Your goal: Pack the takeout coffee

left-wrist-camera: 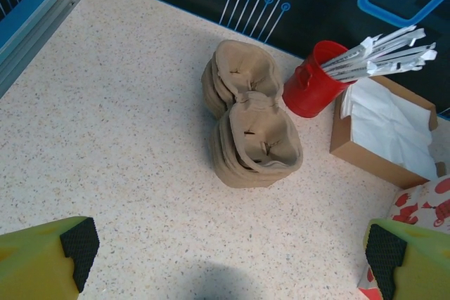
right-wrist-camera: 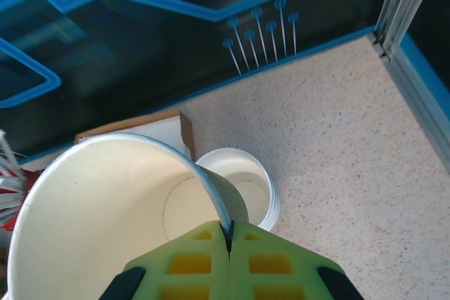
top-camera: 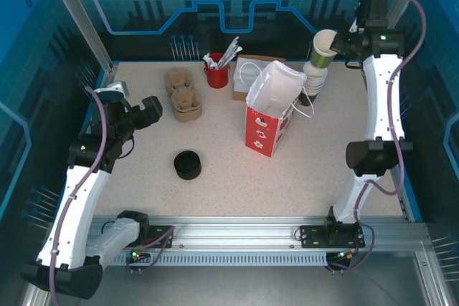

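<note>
Top external: R gripper (top-camera: 338,43) sits at 1 o'clock of the table (top-camera: 237,191), shut tight on the rim of the takeout coffee cup (top-camera: 324,48). Cup's olive wall faces 7 o'clock, mouth uncovered, white inside, tilted. It hangs just over the stack of white cups (top-camera: 313,80); can't tell if they touch.

Right wrist: both fingers (right-wrist-camera: 190,261) pinch the cup wall (right-wrist-camera: 105,209) w/ only a thin seam between them. Stack's top cup (right-wrist-camera: 242,180) lies just past it on the right.

L gripper (top-camera: 148,110) is at 9 o'clock, jaws wide apart, holding nothing. Left wrist: L gripper (left-wrist-camera: 230,244) pads sit in both bottom corners, w/ bare table between. Cardboard drink trays (left-wrist-camera: 249,128) lie at 12 o'clock from it, red pot of wrapped sticks (left-wrist-camera: 316,82) at 1, and brown napkin box (left-wrist-camera: 387,138) at 2.

Red-and-white paper bag (top-camera: 269,120) stands upright, mouth open, near mid-table. Black lid stack (top-camera: 188,165) is at 8 o'clock, well apart from the cup.
</note>
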Robot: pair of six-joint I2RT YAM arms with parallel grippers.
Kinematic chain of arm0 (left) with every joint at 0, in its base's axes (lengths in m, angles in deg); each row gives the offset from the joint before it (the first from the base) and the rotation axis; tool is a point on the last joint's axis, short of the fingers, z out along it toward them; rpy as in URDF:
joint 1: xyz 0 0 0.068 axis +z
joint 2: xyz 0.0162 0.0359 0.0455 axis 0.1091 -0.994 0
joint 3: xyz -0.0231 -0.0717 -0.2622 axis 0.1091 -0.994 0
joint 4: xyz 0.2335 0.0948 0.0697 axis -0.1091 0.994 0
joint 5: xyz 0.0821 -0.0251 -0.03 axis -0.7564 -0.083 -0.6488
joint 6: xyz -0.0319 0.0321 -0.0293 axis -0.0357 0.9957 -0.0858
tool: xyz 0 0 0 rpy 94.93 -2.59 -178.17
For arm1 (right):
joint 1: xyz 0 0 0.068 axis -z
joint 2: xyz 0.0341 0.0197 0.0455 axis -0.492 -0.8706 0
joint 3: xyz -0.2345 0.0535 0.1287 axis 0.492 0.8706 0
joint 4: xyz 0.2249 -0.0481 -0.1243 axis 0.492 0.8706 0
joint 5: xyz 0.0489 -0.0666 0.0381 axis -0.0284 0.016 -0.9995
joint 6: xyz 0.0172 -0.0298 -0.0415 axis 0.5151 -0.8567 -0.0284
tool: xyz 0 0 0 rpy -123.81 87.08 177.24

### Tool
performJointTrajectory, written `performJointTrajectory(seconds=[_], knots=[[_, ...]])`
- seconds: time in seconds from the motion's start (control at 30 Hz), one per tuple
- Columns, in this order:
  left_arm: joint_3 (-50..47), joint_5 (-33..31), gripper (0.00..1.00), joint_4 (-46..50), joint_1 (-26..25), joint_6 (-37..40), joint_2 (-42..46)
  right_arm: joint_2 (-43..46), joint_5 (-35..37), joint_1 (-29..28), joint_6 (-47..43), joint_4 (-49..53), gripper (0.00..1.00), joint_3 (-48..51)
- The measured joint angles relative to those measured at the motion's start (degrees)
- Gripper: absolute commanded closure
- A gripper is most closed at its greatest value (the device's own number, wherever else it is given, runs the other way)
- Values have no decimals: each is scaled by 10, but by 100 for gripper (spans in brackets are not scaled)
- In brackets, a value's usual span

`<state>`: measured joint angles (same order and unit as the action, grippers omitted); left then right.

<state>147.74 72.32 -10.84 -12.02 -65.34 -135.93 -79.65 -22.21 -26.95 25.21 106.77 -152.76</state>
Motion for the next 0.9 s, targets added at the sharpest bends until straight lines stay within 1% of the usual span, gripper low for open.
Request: performJointTrajectory(seconds=[0.2,0.37,0.6,0.83,0.9], knots=[[11,35,1,23,0,0,26,85,8,0,-14,37,100,14],[11,75,1,39,0,-1,47,189,18,2,-25,56,100,112],[-12,120,2,53,-1,-15,78,364,19,14,-32,66,100,330],[-65,147,3,60,-13,-37,101,501,-34,12,-32,45,100,552],[-80,150,4,61,-18,-46,104,534,-46,2,-32,33,100,612]])
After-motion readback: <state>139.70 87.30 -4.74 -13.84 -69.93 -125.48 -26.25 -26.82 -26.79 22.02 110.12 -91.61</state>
